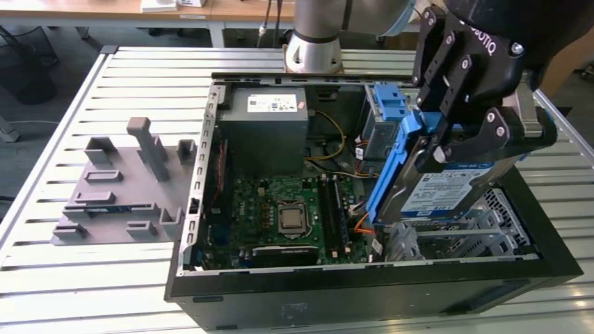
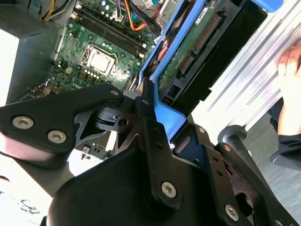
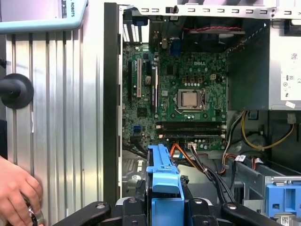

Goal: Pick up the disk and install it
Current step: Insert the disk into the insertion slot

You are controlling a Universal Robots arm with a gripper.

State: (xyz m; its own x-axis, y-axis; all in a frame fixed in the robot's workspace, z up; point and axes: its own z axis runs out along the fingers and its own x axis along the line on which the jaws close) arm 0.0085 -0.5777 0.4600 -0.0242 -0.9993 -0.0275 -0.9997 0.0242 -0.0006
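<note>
Blue, green, black, grey
The disk (image 1: 446,188) is showing blue rails and a white-and-blue label; the claw (image 1: 464,142) is showing black; at nine o'clock the motherboard (image 1: 269,209) is showing green, the ribbed counter (image 1: 93,285) pale grey.

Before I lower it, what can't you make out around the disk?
1. Exterior view: what lies directly beneath the disk inside the case is hidden by the disk and the hand.
2. First wrist view: the disk's body is cut off by the frame edge beyond its blue bracket.
3. Second wrist view: the disk's labelled face is turned away.
</note>
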